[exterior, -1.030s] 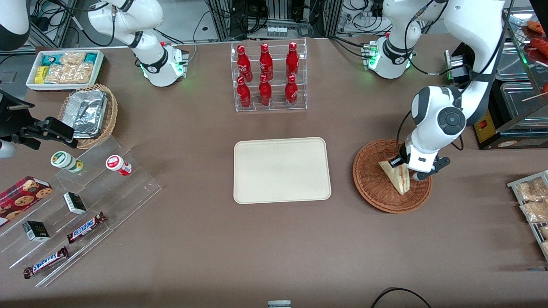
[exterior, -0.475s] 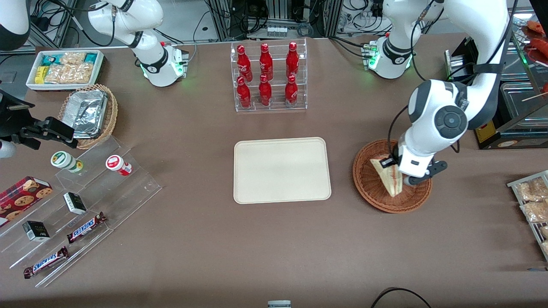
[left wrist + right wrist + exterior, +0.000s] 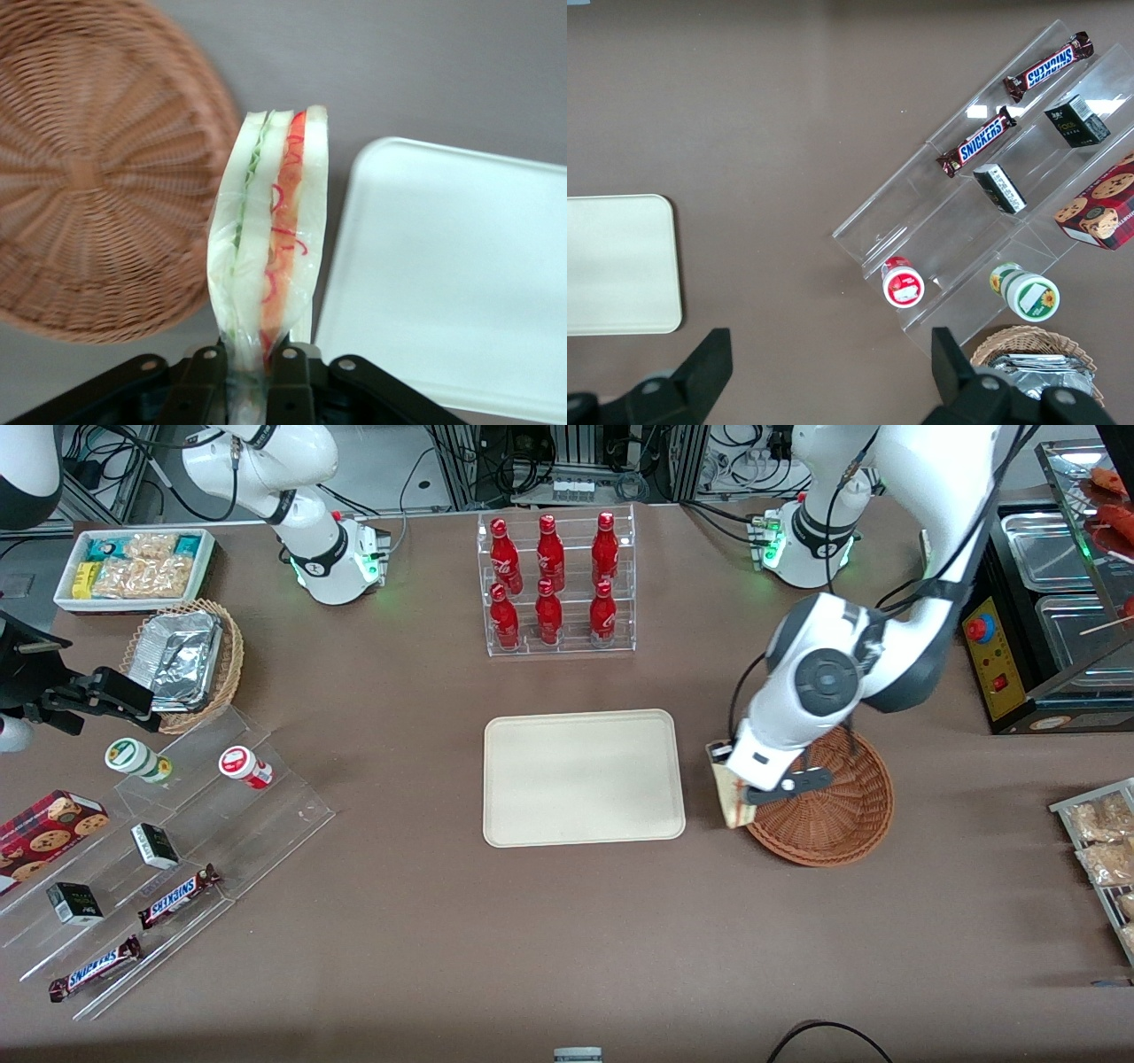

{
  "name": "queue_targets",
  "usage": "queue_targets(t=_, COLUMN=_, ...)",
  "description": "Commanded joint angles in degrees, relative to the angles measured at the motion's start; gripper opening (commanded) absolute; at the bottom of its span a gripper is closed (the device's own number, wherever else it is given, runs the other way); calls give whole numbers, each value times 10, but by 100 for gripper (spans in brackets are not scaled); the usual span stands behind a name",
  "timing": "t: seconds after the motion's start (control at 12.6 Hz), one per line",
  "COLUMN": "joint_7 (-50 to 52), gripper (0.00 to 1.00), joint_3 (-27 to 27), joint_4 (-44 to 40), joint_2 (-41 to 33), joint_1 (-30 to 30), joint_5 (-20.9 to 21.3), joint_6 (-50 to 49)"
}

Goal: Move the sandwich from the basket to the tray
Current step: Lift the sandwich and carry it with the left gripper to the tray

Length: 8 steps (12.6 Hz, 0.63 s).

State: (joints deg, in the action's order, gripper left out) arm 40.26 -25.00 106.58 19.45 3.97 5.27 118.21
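Pinching the wrapped sandwich (image 3: 270,248) by its narrow end, our gripper (image 3: 257,372) is carrying it cut edge outward, in the air between the wicker basket (image 3: 833,815) and the cream tray (image 3: 532,744), presumably so we can lower it flat.

arm shell (image 3: 921,478): showing glossy white, rounded segments
joint cap (image 3: 826,677): showing a grey disc
cable (image 3: 740,691): running black along the wrist
gripper (image 3: 246,372): showing black fingers with silver screws, above the table between basket and tray
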Motion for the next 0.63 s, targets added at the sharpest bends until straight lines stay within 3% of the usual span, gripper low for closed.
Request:
queue_targets(t=0.0, joint_7=47, gripper=6, joint_3=-53, joint_4=-86, joint_2=76, joint_1=9, joint_5=67, joint_6=-19)
queue_targets(t=0.24, joint_7=145, gripper=7, joint_3=-52, joint_4=-173, joint_2=157, joint_1=95, joint_5=133, joint_6=-22)
queue_targets(t=0.55, joint_7=207, gripper=7, joint_3=-45, joint_4=-260, joint_2=225, joint_1=171, joint_5=143, joint_6=-51)
